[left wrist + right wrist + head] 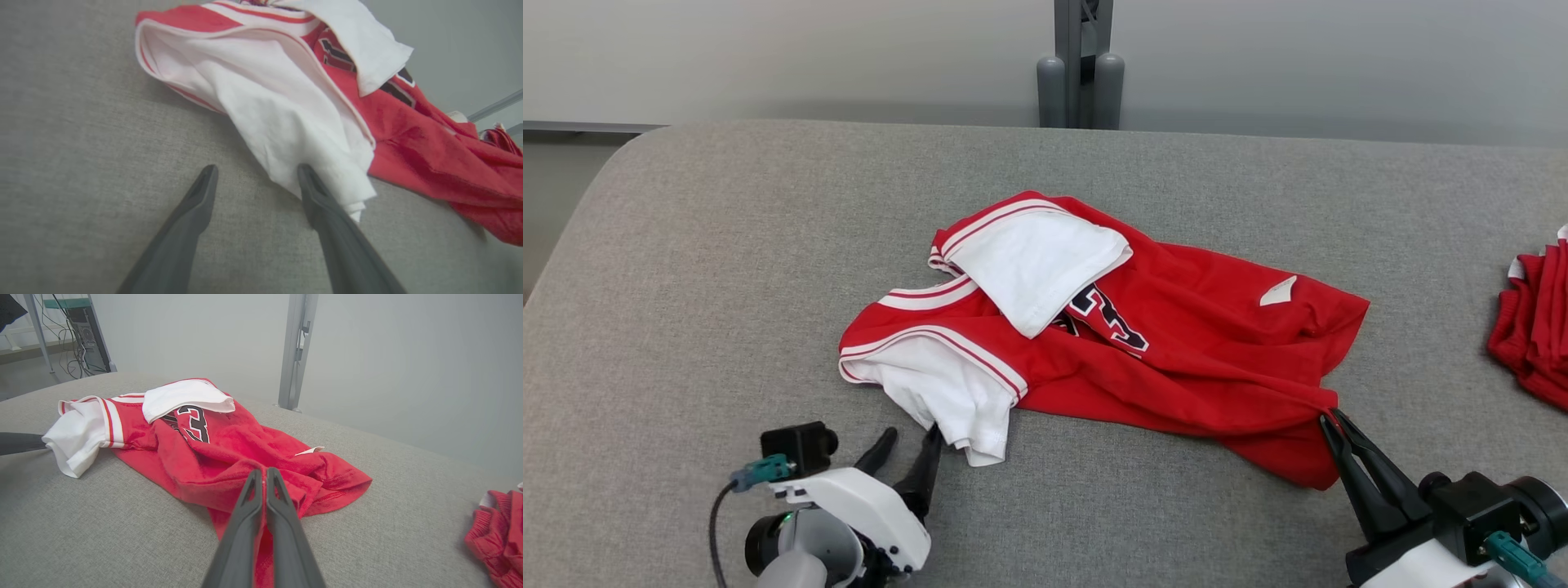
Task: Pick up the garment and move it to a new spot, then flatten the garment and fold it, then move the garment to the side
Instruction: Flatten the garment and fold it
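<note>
Two grippers flank the crumpled red jersey (1176, 343) at the grey table's (686, 286) middle: right gripper (1333, 416) pinched tight on the hem corner (1298, 465), likely to stretch it flat, left gripper (913, 434) spread wide at the white sleeve (947, 396), one finger touching, nothing gripped.

**Left gripper** (913, 433): two long, dark, tapering fingers (327, 216) rise from a glossy white shell (866, 498). A black boxy camera (799, 447) is mounted beside the shell, and a teal plug (764, 471) leads into a thin dark cable (713, 523). A small green light (786, 518) glows on the dark round joint.

**Right gripper** (1333, 416): the same slim dark fingers, with a black block body (1470, 513), a second teal plug (1512, 557) and a white base cover (1413, 573).
</note>
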You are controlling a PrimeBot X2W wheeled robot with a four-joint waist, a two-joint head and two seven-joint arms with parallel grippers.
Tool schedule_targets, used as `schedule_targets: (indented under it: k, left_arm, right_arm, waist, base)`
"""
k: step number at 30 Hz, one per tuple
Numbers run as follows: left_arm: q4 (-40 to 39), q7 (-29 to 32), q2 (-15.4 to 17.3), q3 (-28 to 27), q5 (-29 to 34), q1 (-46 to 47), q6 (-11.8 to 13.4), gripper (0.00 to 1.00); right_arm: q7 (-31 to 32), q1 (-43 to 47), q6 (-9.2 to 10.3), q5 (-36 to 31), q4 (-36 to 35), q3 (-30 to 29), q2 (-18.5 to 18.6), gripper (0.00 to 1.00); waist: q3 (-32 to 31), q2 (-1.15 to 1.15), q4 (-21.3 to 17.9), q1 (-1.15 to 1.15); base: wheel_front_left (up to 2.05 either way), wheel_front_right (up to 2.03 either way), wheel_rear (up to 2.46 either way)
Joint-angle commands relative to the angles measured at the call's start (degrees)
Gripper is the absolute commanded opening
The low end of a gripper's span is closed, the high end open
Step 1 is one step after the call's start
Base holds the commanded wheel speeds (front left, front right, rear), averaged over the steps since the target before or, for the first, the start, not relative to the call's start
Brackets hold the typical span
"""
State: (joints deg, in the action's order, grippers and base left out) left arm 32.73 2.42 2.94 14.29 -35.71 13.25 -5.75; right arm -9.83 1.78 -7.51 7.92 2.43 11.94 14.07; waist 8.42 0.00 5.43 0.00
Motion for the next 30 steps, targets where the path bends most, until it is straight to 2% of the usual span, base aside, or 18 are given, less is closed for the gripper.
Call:
schedule_targets:
  k: [1,6,14,30]
  left_arm:
    - [-0.3,-0.4,0.2,-0.6,-1.1,0.8,-0.2,1.00]
    - [-0.4,0.4,0.1,-1.3,-5.9,1.0,-0.3,1.00]
    - [0.1,1.5,0.1,3.0,-12.3,2.0,-0.5,1.00]
    - [3.4,1.1,0.1,7.2,-15.9,4.5,0.3,1.00]
  right_arm:
    - [0.1,-0.3,0.04,0.2,0.1,-0.1,0.1,0.00]
    - [0.0,-0.3,0.04,0.2,0.3,-0.1,0.0,0.00]
    - [0.3,-1.1,0.04,0.0,0.5,0.3,0.0,0.00]
    - [0.3,-1.7,0.04,-0.2,1.0,0.1,-0.2,0.00]
  waist:
    - [0.0,0.00,0.0,0.00]
    - [0.3,0.00,0.1,0.00]
    - [0.9,0.00,-0.2,0.00]
    - [1.9,0.00,-1.1,0.00]
  base:
    - [0.00,0.00,0.00]
    - [0.00,0.00,0.00]
    - [0.00,0.00,0.00]
    - [0.00,0.00,0.00]
